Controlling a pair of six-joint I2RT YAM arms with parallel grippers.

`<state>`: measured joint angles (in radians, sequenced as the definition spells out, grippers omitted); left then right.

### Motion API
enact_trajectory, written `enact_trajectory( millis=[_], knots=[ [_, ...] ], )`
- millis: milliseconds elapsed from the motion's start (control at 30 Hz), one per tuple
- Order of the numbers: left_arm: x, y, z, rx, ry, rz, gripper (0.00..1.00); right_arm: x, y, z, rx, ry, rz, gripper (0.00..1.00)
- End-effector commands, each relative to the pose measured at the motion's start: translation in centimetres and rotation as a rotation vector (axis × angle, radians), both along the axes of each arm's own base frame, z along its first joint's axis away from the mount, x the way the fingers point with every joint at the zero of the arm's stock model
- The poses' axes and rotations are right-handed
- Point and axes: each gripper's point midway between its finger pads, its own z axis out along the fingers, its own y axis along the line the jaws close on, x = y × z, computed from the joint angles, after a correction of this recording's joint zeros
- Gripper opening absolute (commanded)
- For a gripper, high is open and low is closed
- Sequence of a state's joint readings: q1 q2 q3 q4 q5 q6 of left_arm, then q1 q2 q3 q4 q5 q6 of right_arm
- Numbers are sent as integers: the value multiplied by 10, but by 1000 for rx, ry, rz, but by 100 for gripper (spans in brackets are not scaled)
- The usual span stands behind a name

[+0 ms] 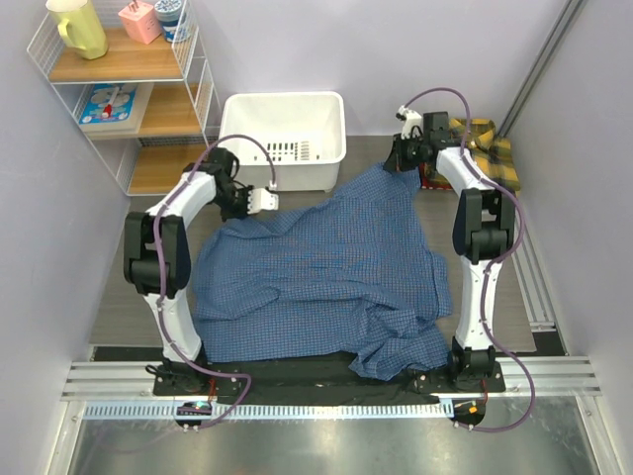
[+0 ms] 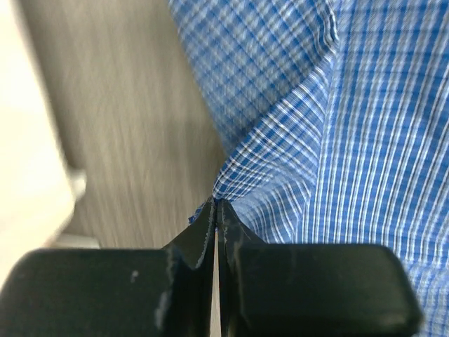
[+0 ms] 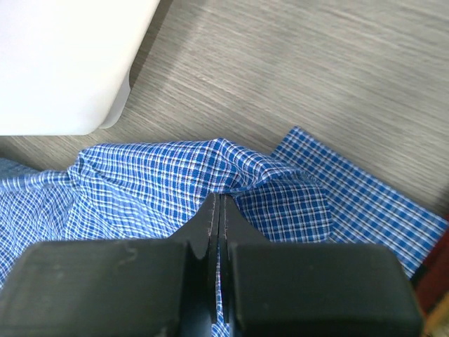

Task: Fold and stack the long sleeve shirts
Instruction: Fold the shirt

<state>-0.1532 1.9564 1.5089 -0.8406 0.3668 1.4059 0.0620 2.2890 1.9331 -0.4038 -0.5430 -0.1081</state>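
Observation:
The blue checked shirt lies spread over the table's middle, rumpled at the near right. My left gripper is shut on the shirt's far left corner; its wrist view shows the cloth pinched at the fingertips. My right gripper is shut on the shirt's far right corner, near the bin; the cloth bunches at the tips in its wrist view. The yellow-and-dark plaid shirt lies folded in a stack at the far right, behind the right arm.
A white plastic bin stands at the back middle, just beyond the shirt; its corner shows in the right wrist view. A wire shelf with a mug and small items stands at the back left.

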Motion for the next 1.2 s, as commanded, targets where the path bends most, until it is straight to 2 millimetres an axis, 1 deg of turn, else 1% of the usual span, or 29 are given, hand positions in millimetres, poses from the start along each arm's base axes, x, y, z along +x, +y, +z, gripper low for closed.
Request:
enact_trajectory(
  millis=[0,100,133,167,200,233,267,333,367,400,500,567,600,733,767,800,833,867,900,933,1000,1033,1067,1100,1133,1167],
  knots=[
    [22,26,49,-45,-124,162,0,8,-14,57,-28,-145,-16,1],
    [35,46,56,-39,-181,292,0,10,-16,61,-33,-155,-20,1],
    [47,53,64,-48,-238,331,0,11,-18,60,-40,-159,-26,1],
    [50,59,66,-36,-257,361,0,12,-20,61,-43,-163,-29,1],
    [52,62,64,-39,-266,400,0,13,-21,62,-47,-167,-34,1],
    [57,63,68,-44,-295,411,0,15,-24,62,-56,-171,-48,1],
    [63,65,73,-47,-323,430,0,18,-27,66,-58,-188,-61,1],
    [69,71,75,-53,-357,499,0,22,-29,72,-51,-205,-72,1],
    [78,72,82,-68,-402,517,0,26,-31,80,-44,-223,-84,1],
    [80,74,85,-67,-414,535,0,28,-33,85,-42,-237,-88,1],
    [89,76,89,-85,-452,577,0,35,-35,99,-43,-293,-103,1],
    [93,79,89,-78,-461,609,0,39,-36,105,-42,-326,-110,1],
    [99,82,91,-84,-488,626,0,41,-38,106,-45,-333,-123,1],
    [101,84,91,-80,-498,645,0,46,-40,110,-44,-356,-142,1],
    [98,83,88,-86,-489,639,0,46,-39,110,-38,-355,-140,1],
    [97,82,91,-91,-493,632,0,42,-36,116,-25,-360,-125,1],
    [95,80,93,-99,-494,624,0,39,-34,118,-19,-359,-117,1],
    [93,77,95,-112,-493,612,0,35,-32,117,-13,-354,-111,1],
    [90,76,93,-113,-485,603,0,31,-32,128,-7,-369,-105,1],
    [87,74,97,-119,-486,596,0,25,-29,129,0,-365,-91,1],
    [83,72,100,-128,-475,586,0,17,-28,137,5,-375,-79,1],
    [78,71,102,-131,-466,581,0,9,-26,145,12,-380,-71,1],
    [76,72,107,-131,-474,582,0,4,-27,148,13,-381,-69,1],
    [72,71,106,-132,-466,577,0,-1,-25,151,14,-382,-61,1],
    [68,71,108,-132,-464,570,0,-10,-25,153,16,-375,-57,1],
    [62,71,114,-137,-462,565,0,-16,-23,157,23,-374,-43,1]
  ],
)
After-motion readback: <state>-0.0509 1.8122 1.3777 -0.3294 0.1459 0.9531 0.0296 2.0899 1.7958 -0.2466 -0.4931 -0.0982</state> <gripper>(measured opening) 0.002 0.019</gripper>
